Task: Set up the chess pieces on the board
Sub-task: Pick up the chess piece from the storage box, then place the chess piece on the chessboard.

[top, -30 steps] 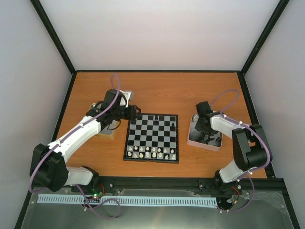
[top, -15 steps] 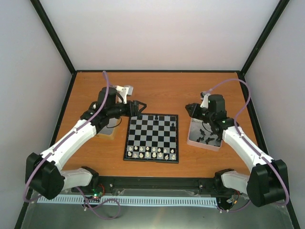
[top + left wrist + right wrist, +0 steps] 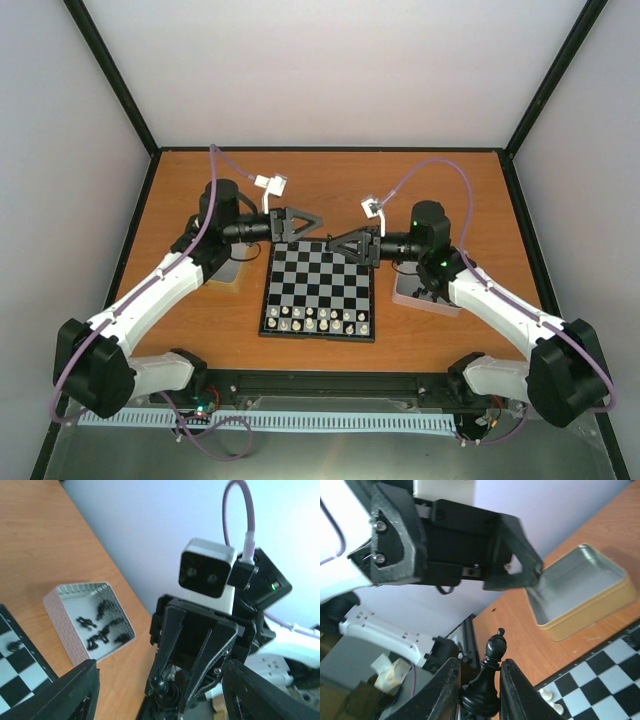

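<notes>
Two arms meet above the far edge of the board (image 3: 318, 290), gripper facing gripper. The right gripper (image 3: 338, 246), reaching in from the right, is clamped on a single black chessman (image 3: 490, 672). The piece stands upright between the two fingers (image 3: 445, 692), its base pinched low between them and its knobbed head rising clear above their tips. The black chessman is in the air, off the board, over the far rows.

Facing it from the left, the left gripper (image 3: 303, 223) is spread wide with nothing between its own fingers (image 3: 75, 692). From the left wrist, the black chessman sits in line with that gap but beyond the fingertips, apart from them.

On the board, whitish pieces (image 3: 318, 320) line the two nearest rows, without gaps. A second black piece (image 3: 12, 644) rests on a square near the board's far right corner; whether it stands or lies cannot be told.

Just right of the board on the desk (image 3: 330, 180), a pale tray (image 3: 62, 622) holds a scatter of loose black pieces (image 3: 102, 627), several of them on their sides. Left of the board stands a gold-sided tin (image 3: 582, 605), which the left arm partly covers in the overhead view. A purple cable (image 3: 430, 165) arches above the desk from the right wrist.
</notes>
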{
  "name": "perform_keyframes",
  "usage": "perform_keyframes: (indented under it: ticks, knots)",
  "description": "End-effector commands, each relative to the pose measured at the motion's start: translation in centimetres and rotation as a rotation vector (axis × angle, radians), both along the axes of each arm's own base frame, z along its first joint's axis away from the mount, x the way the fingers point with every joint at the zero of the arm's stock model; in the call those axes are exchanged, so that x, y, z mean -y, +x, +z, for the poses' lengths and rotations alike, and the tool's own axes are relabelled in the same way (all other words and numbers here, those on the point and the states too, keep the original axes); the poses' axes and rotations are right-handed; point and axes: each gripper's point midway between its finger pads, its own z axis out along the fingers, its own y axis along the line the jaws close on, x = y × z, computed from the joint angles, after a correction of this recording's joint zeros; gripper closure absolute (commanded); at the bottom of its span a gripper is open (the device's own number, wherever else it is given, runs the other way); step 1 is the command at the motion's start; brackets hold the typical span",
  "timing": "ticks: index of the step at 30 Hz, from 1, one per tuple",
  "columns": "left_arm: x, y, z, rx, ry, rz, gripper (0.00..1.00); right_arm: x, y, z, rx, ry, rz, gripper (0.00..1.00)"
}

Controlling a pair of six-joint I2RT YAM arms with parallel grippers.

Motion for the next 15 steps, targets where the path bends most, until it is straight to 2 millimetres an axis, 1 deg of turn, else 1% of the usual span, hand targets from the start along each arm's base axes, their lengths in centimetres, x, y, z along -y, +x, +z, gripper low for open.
perform_keyframes:
  ticks: [1, 3, 5, 10, 15]
  knots:
    - [0.6, -2.4, 0.4, -0.013, -0.055, -0.162, 0.33, -1.6, -2.2, 2.3, 0.113, 0.045, 0.169, 0.78]
    - [0.7, -3.2, 0.0, -0.038, -0.058, -0.214, 0.39, -1.9, -2.5, 2.3, 0.126, 0.043, 0.200, 0.79]
    - [0.7, -3.6, -0.3, -0.055, -0.058, -0.228, 0.45, -2.2, -2.8, 2.4, 0.143, 0.033, 0.219, 0.79]
    - [0.7, -3.6, -0.5, -0.093, -0.063, -0.228, 0.51, -2.5, -2.7, 2.0, 0.158, 0.001, 0.239, 0.78]
    - [1.0, -3.8, -0.6, -0.139, -0.086, -0.260, 0.67, -2.8, -2.4, 1.3, 0.147, -0.031, 0.243, 0.79]
